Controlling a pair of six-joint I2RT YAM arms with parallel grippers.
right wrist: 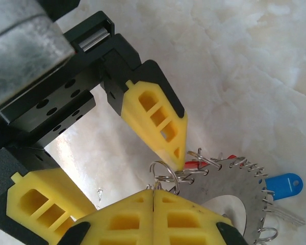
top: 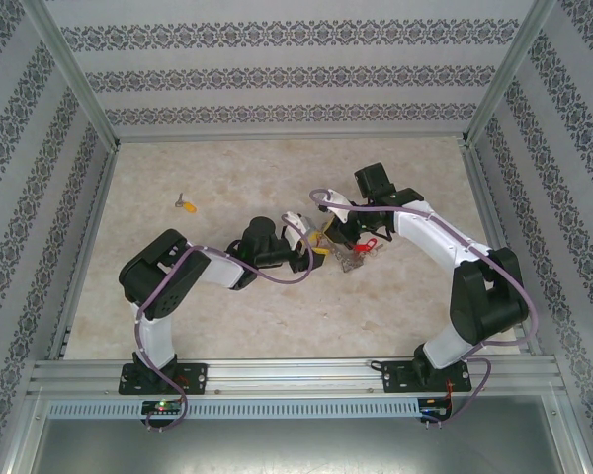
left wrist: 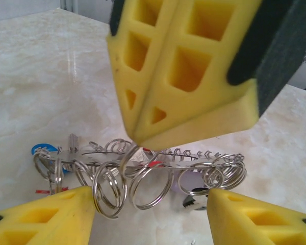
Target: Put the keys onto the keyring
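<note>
The keyring (left wrist: 158, 163), a flat grey metal disc with small wire loops all along its rim, sits near the middle of the pale marble-patterned table (top: 227, 306), between the tips of the two arms. The right gripper (left wrist: 135, 135) has its yellow fingers (right wrist: 188, 219) pressed flat together and pinches the rim of the keyring. In the right wrist view the metal comes out from right under the fingertips. The left gripper (left wrist: 149, 196) is spread, with one yellow finger on each side of the keyring. It faces the disc edge-on, the loops lined up between its fingers, and it clamps nothing. In the right wrist view one left finger points down at the rim, right beside the right gripper's pinch. Its tip is at a wire loop, but whether it touches cannot be told. A blue tag (right wrist: 285, 184) and a red tag (top: 368, 245) lie at the keyring's edge. One key (top: 186, 204) with a yellow head lies alone on the table, well apart to the left of the keyring and beyond the left arm (top: 168, 281).
</note>
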